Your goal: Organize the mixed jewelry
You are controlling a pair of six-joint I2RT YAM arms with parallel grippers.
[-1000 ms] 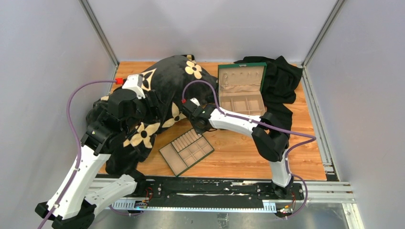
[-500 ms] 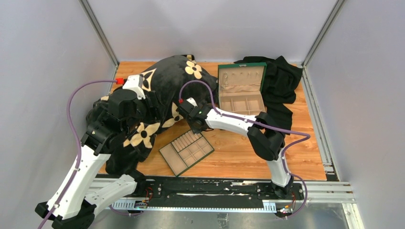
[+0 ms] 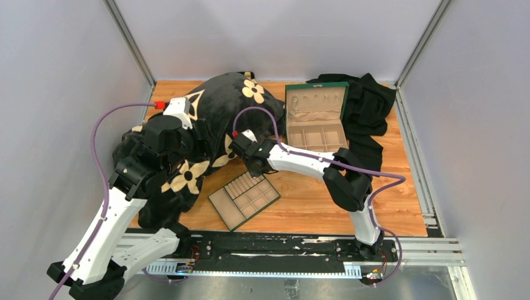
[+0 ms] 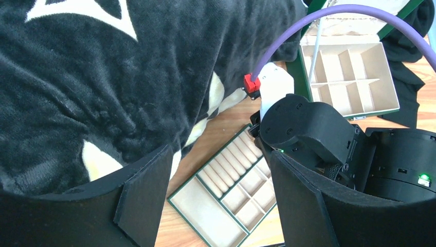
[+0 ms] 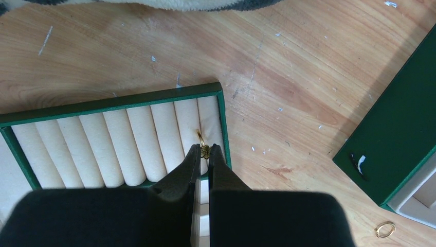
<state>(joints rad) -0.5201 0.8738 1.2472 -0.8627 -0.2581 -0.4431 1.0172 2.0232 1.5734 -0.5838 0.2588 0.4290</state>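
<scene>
Seat the small gold piece point(image 5: 204, 147) (a ring, probably), pinched in the right gripper point(image 5: 204, 154) at frame centre, straight down into the rightmost roll groove of the tray point(image 5: 118, 103) before releasing, then fetch the loose gold ring point(image 5: 384, 229) on the table point(image 5: 288, 77) lower right; leave left gripper point(image 4: 221, 170) spread.

A tiny gold piece point(image 5: 204, 149) — thin wire with a small knotted head — is pinched upright between the right gripper's point(image 5: 204, 154) fingertips, over the last ring slot by the tray's point(image 5: 113, 104) right rim. A thin gold ring point(image 5: 384, 229) — oval in outline — lies flat on the wooden table point(image 5: 288, 77), well right of the tray.
</scene>
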